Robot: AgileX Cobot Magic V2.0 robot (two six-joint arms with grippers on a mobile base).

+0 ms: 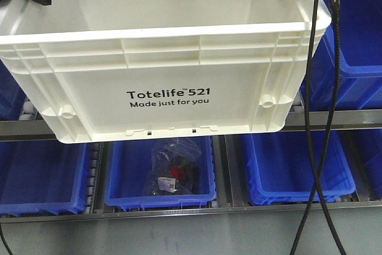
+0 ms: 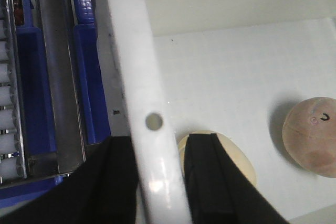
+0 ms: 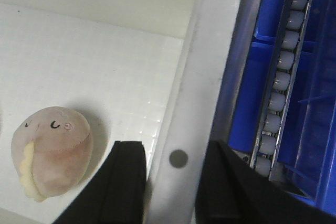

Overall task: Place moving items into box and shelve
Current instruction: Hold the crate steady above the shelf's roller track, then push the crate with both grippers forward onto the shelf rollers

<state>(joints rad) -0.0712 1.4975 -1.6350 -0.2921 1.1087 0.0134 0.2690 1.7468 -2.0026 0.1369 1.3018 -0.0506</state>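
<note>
The box (image 1: 161, 82) fills the upper frame of the front view, lifted in front of the shelf (image 1: 334, 119) of blue bins (image 1: 292, 171). Each arm pinches one side rim so the load stays level. The left gripper (image 2: 160, 182) straddles the rim at lower centre of its wrist view, clenched on it; the right gripper (image 3: 170, 182) does likewise at lower centre of its own. Inside on the floor lie the pink ball (image 3: 50, 150), lower left, and the cream ball (image 2: 236, 161), just behind the left gripper's right finger. Loading looks done; shelving remains.
</note>
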